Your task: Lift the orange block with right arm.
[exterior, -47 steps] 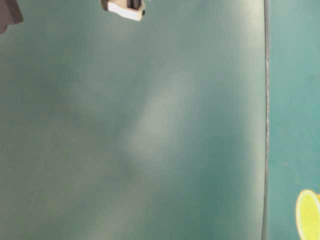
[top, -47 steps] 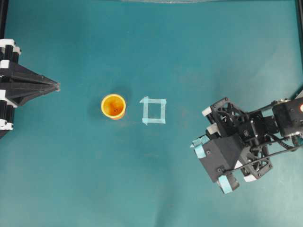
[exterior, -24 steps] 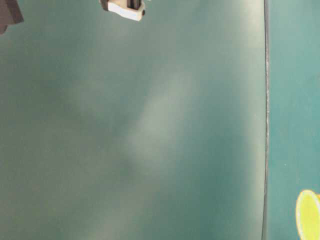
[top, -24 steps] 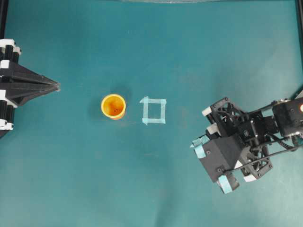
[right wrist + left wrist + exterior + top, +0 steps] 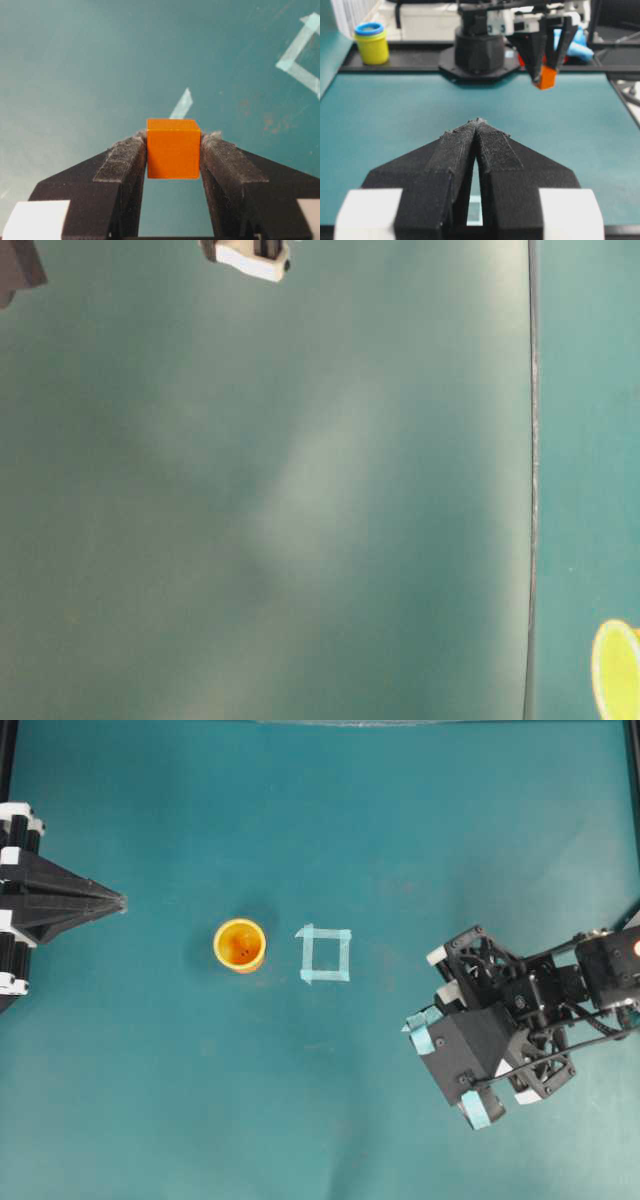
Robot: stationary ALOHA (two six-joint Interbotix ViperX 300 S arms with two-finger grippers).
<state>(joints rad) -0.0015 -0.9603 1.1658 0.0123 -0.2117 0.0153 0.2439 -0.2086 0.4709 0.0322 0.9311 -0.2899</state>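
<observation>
The orange block (image 5: 172,148) sits clamped between the two black fingers of my right gripper (image 5: 172,141), which is shut on it. In the left wrist view the orange block (image 5: 546,77) hangs in the right gripper (image 5: 543,75) above the teal table. In the overhead view the right gripper (image 5: 448,1070) is at the lower right, and its own body hides the block. My left gripper (image 5: 120,903) rests at the left edge with its pointed jaws shut and nothing in them; the left wrist view shows the left gripper (image 5: 478,122) closed too.
An orange-yellow cup (image 5: 240,945) stands left of centre, beside a pale tape square (image 5: 325,954) on the teal table. The cup's rim (image 5: 615,670) shows at the low right in the table-level view. A yellow jar with a blue lid (image 5: 371,42) stands beyond the table's far edge.
</observation>
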